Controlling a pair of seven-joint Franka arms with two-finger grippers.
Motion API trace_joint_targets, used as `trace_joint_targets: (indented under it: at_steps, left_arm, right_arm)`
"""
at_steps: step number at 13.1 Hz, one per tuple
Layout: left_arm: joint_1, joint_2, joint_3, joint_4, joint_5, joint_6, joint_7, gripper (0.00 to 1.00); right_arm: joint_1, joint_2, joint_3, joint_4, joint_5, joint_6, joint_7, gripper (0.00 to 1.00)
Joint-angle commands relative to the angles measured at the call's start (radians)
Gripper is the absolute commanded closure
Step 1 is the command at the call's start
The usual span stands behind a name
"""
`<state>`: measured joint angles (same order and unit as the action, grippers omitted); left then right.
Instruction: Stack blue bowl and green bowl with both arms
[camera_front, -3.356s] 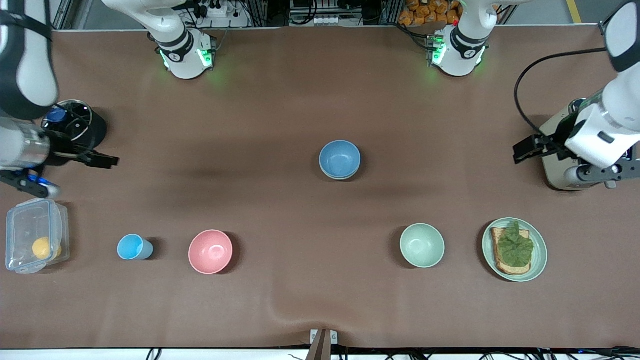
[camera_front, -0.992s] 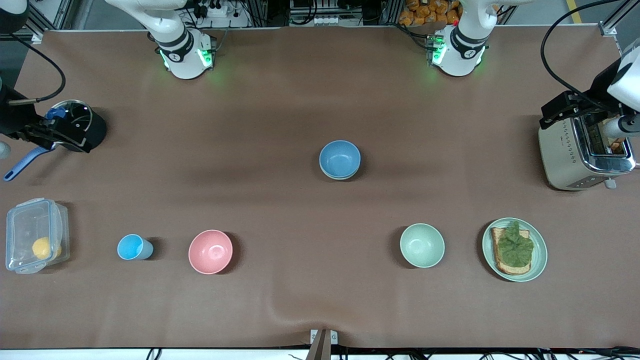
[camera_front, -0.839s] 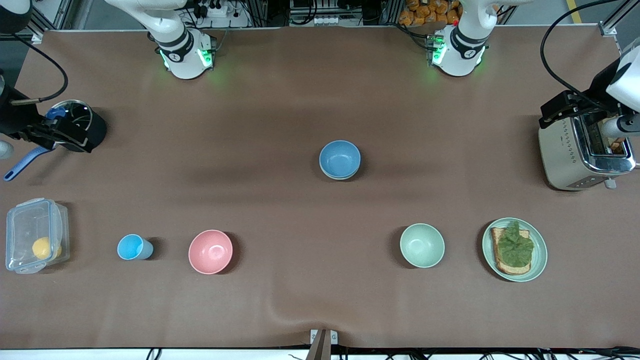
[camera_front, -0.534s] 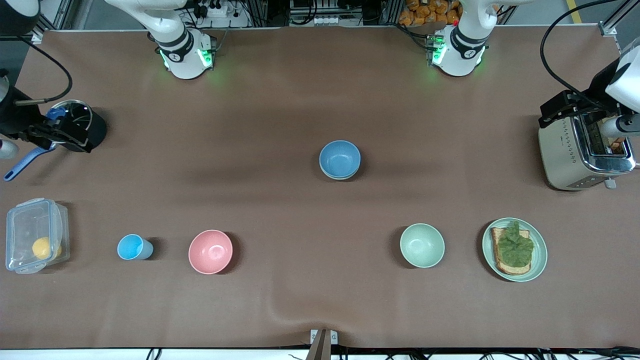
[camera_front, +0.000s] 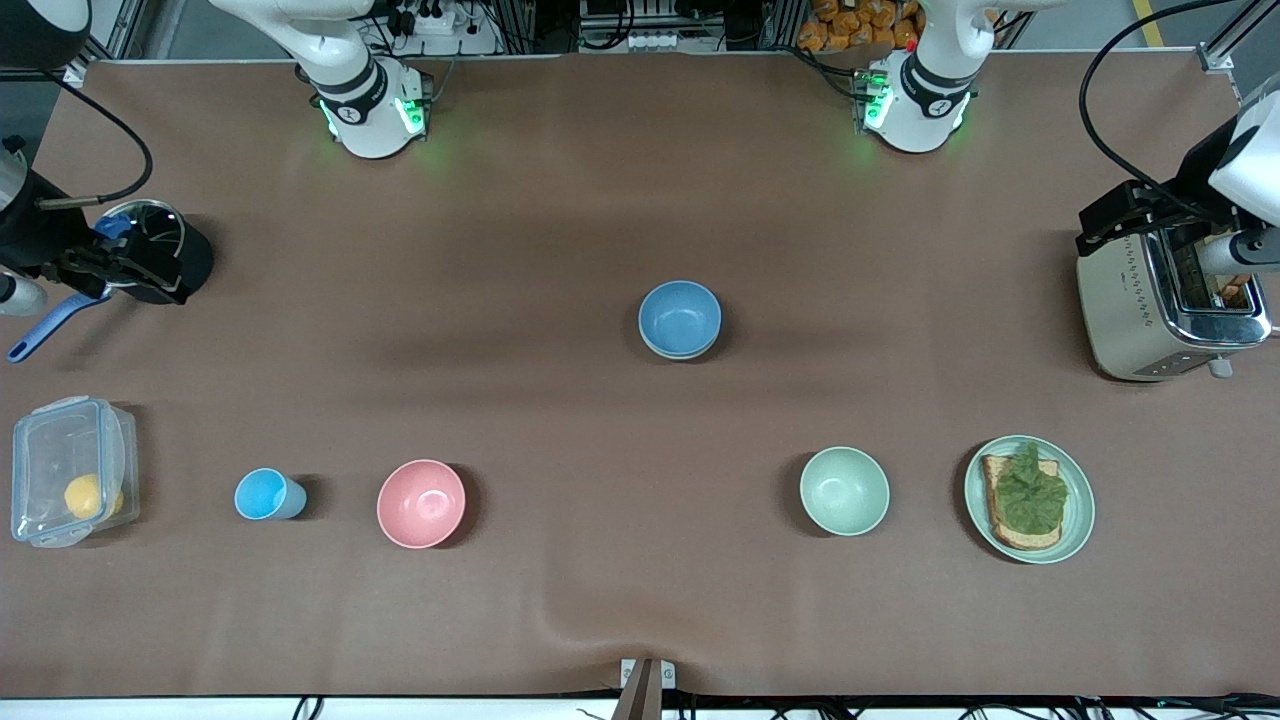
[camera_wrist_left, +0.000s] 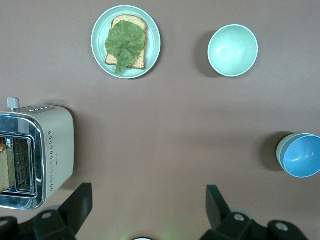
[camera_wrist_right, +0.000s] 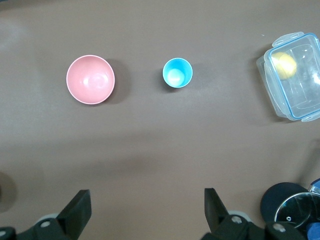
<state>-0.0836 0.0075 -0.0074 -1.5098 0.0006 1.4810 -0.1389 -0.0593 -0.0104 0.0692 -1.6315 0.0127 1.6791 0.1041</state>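
The blue bowl (camera_front: 680, 316) sits nested inside the green bowl (camera_front: 684, 354) at the middle of the table. Only the green bowl's rim shows under it. The left wrist view shows the same: the blue bowl (camera_wrist_left: 301, 156) in the green bowl (camera_wrist_left: 279, 151). My left gripper (camera_wrist_left: 148, 192) is open and empty, high over the table beside the toaster at the left arm's end. My right gripper (camera_wrist_right: 146, 195) is open and empty, high over the table by the black pot at the right arm's end. Neither gripper is near the bowls.
Nearer the front camera stand a pink bowl (camera_front: 421, 503), a light-blue cup (camera_front: 264, 494), a paler mint bowl (camera_front: 844, 490) and a green plate (camera_front: 1078, 520) with toast and lettuce. A toaster (camera_front: 1130, 310), a black pot (camera_front: 165, 250) and a clear lidded box (camera_front: 60, 480) sit at the table's ends.
Both hands have drawn up and outward toward the table's ends since the earliest frame and barely shift in the last second. The bowls have not moved.
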Motion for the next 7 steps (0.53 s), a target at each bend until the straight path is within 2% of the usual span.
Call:
trace_joint_targets:
  at_steps: [1,7]
  left_arm:
    - [-0.007,-0.011,0.003,0.0,-0.007,-0.01,0.008,0.0]
    - [-0.005,-0.003,0.003,0.002,-0.014,-0.01,0.002,0.0]
  right_arm:
    - [-0.002,-0.022,0.001,-0.016,-0.023,-0.004,0.0,0.0]
    - [-0.008,-0.02,-0.006,-0.018,-0.022,-0.015,-0.001,0.0]
